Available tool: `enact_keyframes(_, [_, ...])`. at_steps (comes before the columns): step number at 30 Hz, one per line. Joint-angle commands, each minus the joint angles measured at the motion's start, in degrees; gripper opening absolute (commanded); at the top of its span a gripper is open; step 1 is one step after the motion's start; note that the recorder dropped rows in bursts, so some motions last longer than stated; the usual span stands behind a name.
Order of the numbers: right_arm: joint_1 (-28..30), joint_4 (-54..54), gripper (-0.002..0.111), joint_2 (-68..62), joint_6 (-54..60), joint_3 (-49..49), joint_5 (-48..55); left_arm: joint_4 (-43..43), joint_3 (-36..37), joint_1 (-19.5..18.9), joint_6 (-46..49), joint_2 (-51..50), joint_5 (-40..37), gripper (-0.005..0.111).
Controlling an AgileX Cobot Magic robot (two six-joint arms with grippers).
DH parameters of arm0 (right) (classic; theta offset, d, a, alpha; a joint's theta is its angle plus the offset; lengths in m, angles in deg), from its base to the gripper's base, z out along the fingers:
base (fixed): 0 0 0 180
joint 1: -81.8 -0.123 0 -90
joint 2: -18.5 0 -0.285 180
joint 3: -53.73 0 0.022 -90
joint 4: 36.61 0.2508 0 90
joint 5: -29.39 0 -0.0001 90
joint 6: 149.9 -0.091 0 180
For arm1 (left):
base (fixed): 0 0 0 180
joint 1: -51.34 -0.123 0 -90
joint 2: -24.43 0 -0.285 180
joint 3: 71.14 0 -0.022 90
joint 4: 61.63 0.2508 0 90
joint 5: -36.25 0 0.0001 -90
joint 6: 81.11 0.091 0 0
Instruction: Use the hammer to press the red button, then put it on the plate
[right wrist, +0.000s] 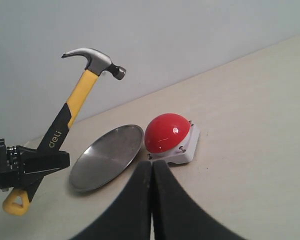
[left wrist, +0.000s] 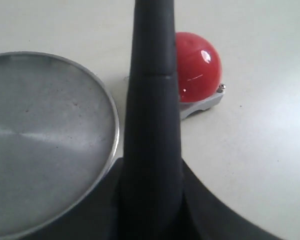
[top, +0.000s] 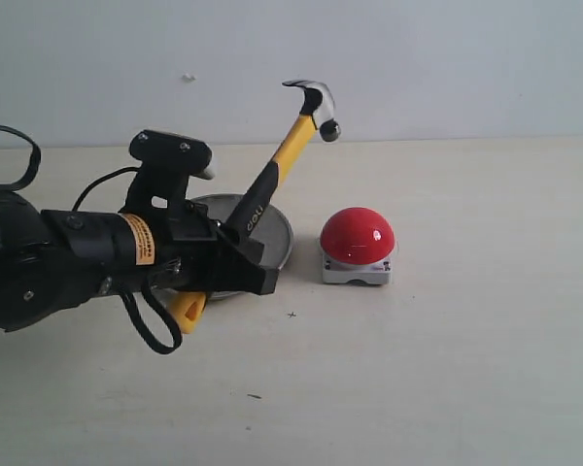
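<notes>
My left gripper (top: 235, 254) is shut on the black grip of the hammer (top: 290, 153), which tilts up and to the right, its dark head raised in the air above and left of the red button (top: 358, 236). The yellow loop (top: 187, 309) hangs below the gripper. In the left wrist view the handle (left wrist: 152, 125) runs up the middle, with the plate (left wrist: 45, 135) on one side and the red button (left wrist: 197, 65) behind it. The steel plate (top: 272, 233) lies behind the left gripper, partly hidden. My right gripper (right wrist: 152, 167) is shut on nothing, well away from the red button (right wrist: 167, 132), plate (right wrist: 107, 157) and hammer (right wrist: 77, 100).
The pale table (top: 447, 369) stretches to the front and right. A light wall (top: 447, 68) stands behind it. A black cable (top: 155, 325) loops down from the left arm.
</notes>
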Motion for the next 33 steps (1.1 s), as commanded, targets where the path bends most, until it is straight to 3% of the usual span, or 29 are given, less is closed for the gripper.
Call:
enact_keyframes(1, [0.26,0.04,0.000,0.35,0.01,0.27,-0.09,-3.66,-0.20,1.75,-1.09,1.41,2.19,0.000])
enact_keyframes(6, [0.26,0.13,0.000,0.35,0.01,0.27,-0.09,-7.14,0.06,4.94,-1.55,3.89,0.62,0.000])
enact_keyframes(11, [0.26,0.13,0.000,0.35,0.01,0.27,-0.09,-9.82,0.35,5.07,-2.35,6.92,0.50,0.000])
enact_keyframes(22, [0.26,0.13,0.000,0.35,0.01,0.27,-0.09,-12.98,1.52,9.93,-1.02,8.55,-0.60,0.000])
enact_keyframes(30, [0.26,0.13,0.000,0.35,0.01,0.27,-0.09,-13.10,1.15,10.10,2.89,8.55,-4.46,0.000])
enact_keyframes(33, [0.26,0.13,0.000,0.35,0.01,0.27,-0.09,-13.10,-1.18,9.41,6.30,8.55,-11.13,0.000])
